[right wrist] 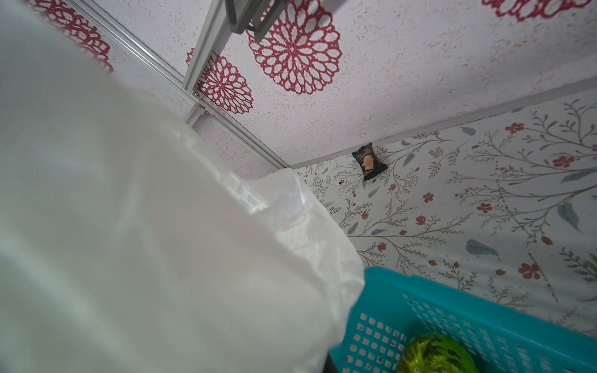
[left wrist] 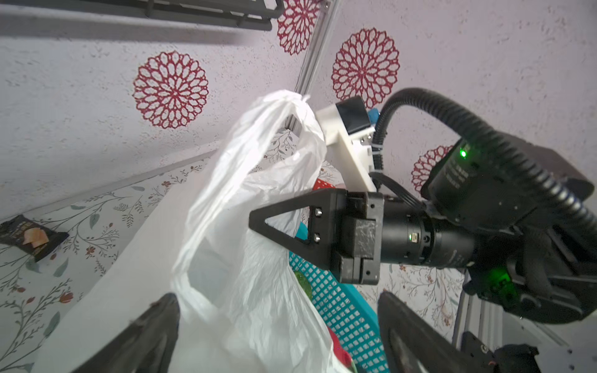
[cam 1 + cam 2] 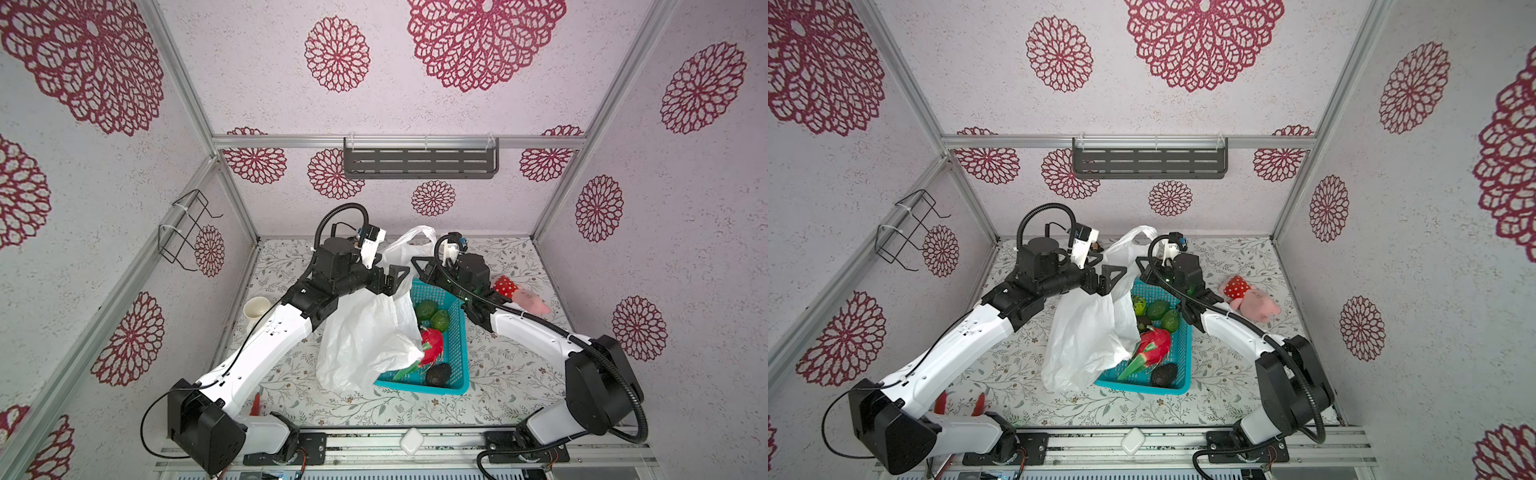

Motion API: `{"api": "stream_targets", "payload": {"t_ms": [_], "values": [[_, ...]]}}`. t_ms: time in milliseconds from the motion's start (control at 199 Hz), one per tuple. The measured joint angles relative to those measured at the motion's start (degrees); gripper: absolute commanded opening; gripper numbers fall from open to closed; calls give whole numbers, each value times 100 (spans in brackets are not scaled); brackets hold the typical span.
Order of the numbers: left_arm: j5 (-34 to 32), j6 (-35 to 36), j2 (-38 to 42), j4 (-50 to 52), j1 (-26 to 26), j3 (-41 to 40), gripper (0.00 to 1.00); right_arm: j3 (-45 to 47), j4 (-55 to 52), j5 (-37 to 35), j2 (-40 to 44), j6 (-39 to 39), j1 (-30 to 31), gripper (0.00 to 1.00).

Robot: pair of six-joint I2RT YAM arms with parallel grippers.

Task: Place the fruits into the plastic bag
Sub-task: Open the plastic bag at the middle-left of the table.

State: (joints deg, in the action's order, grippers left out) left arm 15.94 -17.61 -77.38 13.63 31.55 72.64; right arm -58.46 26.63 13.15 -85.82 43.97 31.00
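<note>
Right gripper (image 2: 258, 221) pinches the bag (image 3: 365, 332); left gripper (image 2: 276, 295) gapes wide.
The left fingers straddle the film without squeezing it. The bag droops over the left rim of the basket (image 3: 457, 374) mid-table (image 3: 507, 374). A dragon fruit (image 3: 432, 343) and a dark avocado (image 3: 438, 374) lie in the basket.

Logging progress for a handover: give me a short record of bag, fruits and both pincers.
plastic bag: raised, partly overlapping teal basket
basket contents: dragon fruit, avocados; none seen bagged
left pincer: open beside bag
right pincer: shut on bag's edge
plush toy: on table, outside basket
</note>
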Motion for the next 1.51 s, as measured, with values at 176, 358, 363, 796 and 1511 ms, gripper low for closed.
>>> {"api": "stream_targets", "payload": {"t_ms": [176, 358, 363, 796, 1511], "values": [[-695, -581, 20, 321, 146, 0, 96, 90, -24, -208, 289, -208, 7, 0], [-1648, -809, 15, 1178, 501, 361, 100, 94, -83, -291, 330, -313, 9, 0], [-1700, -813, 15, 1198, 511, 376, 100, 94, -85, -293, 330, -317, 9, 0], [-2715, -1032, -717, 2771, 1202, 977, 88, 94, -125, -306, 330, -398, 7, 0], [-2164, -2046, 586, 2935, 216, 238, 0, -31, -1113, 680, 157, -713, -424, 8]]}}
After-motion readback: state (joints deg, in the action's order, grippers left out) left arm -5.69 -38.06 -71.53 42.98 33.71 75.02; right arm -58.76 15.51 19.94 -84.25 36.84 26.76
